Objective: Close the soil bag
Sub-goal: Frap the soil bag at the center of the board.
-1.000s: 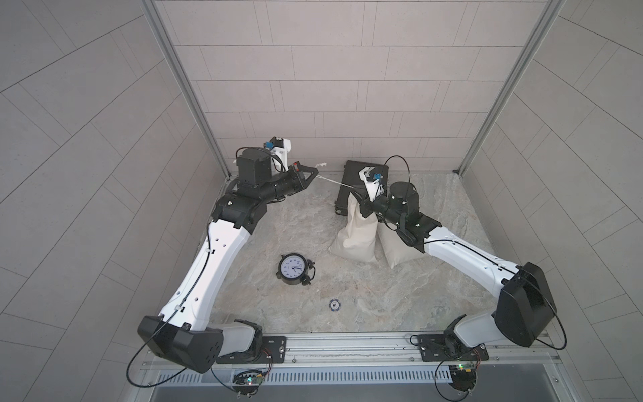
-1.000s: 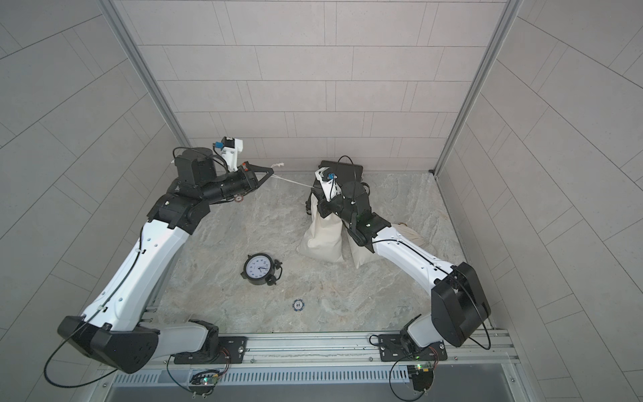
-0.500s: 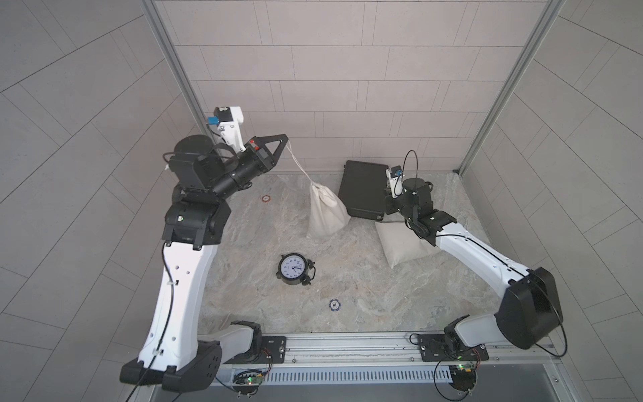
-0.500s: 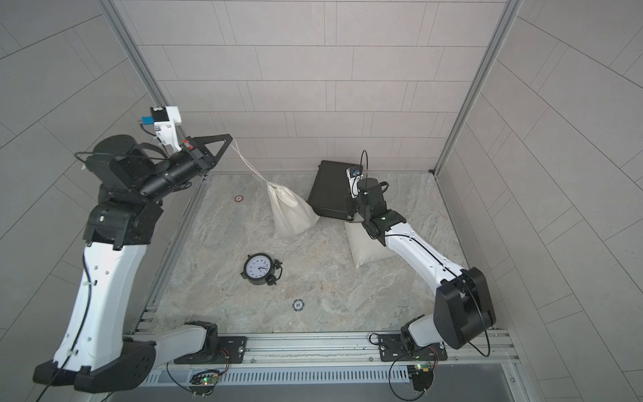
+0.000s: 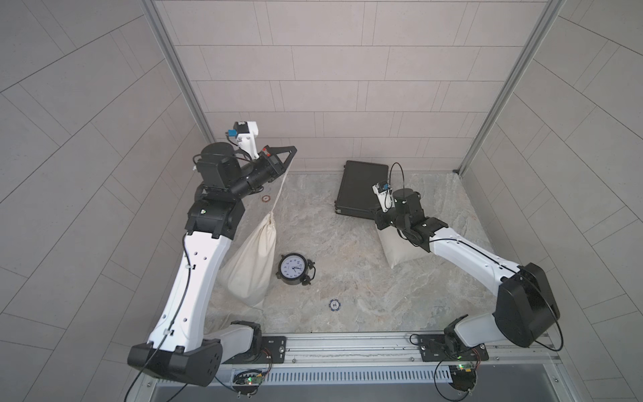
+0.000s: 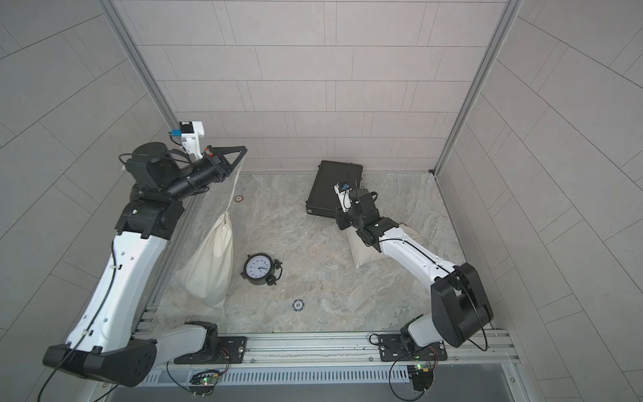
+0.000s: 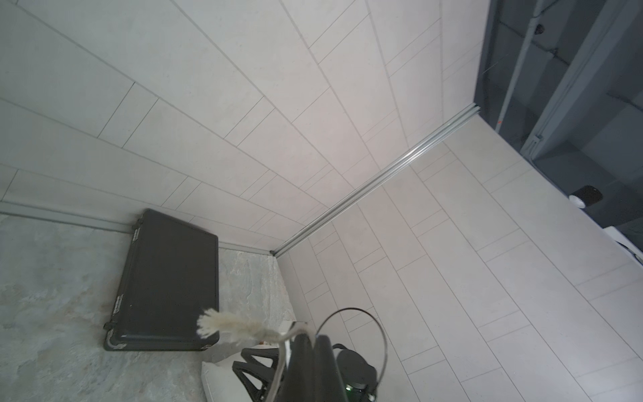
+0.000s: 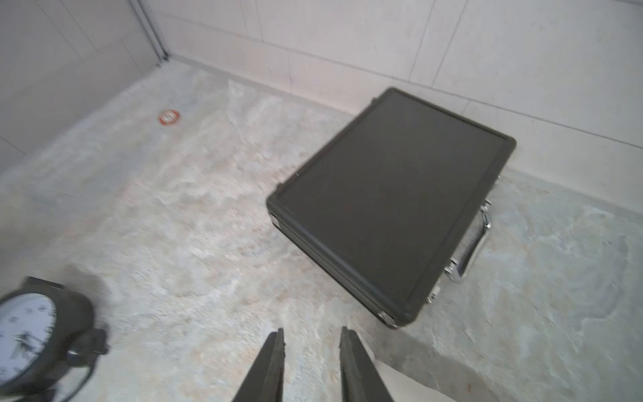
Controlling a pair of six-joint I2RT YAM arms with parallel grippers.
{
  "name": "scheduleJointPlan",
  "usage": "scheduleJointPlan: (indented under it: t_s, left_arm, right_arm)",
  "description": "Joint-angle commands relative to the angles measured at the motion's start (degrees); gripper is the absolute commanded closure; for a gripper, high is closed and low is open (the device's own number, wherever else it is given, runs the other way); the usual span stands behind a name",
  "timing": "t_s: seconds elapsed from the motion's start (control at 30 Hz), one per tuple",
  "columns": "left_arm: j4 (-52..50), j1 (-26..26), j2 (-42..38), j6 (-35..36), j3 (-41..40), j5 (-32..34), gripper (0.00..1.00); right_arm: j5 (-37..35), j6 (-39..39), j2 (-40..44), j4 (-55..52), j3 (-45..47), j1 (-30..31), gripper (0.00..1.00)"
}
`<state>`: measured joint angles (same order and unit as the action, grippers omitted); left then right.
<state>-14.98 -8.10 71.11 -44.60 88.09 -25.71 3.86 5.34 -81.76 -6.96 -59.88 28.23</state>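
Note:
The soil bag [image 5: 251,264], a cream cloth sack, hangs at the left by its drawstring [image 5: 280,189] in both top views, its neck cinched tight. Whether its bottom touches the table I cannot tell. My left gripper [image 5: 293,150] is raised high near the back wall and shut on that drawstring. In the left wrist view the cord bends over the shut tips of the left gripper [image 7: 306,332] and ends in a frayed tuft [image 7: 215,322]. My right gripper [image 8: 312,332] is open and empty, low over the table beside the black case [image 8: 386,198].
A second cream bag [image 5: 400,249] lies under my right forearm. The black case [image 5: 362,189] lies flat at the back. An alarm clock [image 5: 294,269] lies next to the hanging sack. A blue chip [image 5: 334,305] and a red ring [image 5: 266,198] lie on the stone tabletop [image 5: 348,243].
The left arm swung the bag up and away from the case, then left and forward on its drawstring. The right gripper let go of the bag, drew back and opened.

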Motion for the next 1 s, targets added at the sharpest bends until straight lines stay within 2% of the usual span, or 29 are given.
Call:
scheduleJointPlan:
  t_s: [0.0, 0.2, 0.4, 0.57, 0.73, 0.97]
  left_arm:
    - [6.14, -0.04, -1.21, 0.55, -0.76, -1.09, 1.00]
    - [7.46, -1.08, 0.19, -0.03, -0.66, -2.13, 1.00]
    - [7.60, -6.54, 2.06, 1.86, 0.85, -0.54, 1.00]
    - [6.77, -10.87, 4.93, 2.77, 2.78, 0.58, 1.00]
    - [6.65, -11.97, 5.96, 4.33, 3.22, 1.10, 1.00]
    - [5.23, -12.32, 5.46, 5.38, 3.93, 2.29, 1.00]
  right_arm:
    - [6.93, 1.30, 1.38, 2.23, 0.72, 1.31, 0.63]
    - [16.28, 3.71, 4.48, 6.04, -0.05, 4.29, 0.49]
    - [22.35, 6.65, 4.31, 10.39, -3.49, 8.56, 0.33]
    - [24.47, 7.74, 2.16, 14.87, -6.56, 12.05, 0.23]
    - [26.03, 9.67, -2.41, 18.14, -10.37, 12.94, 0.23]
    - [20.51, 13.59, -10.17, 21.69, -14.54, 13.15, 0.35]
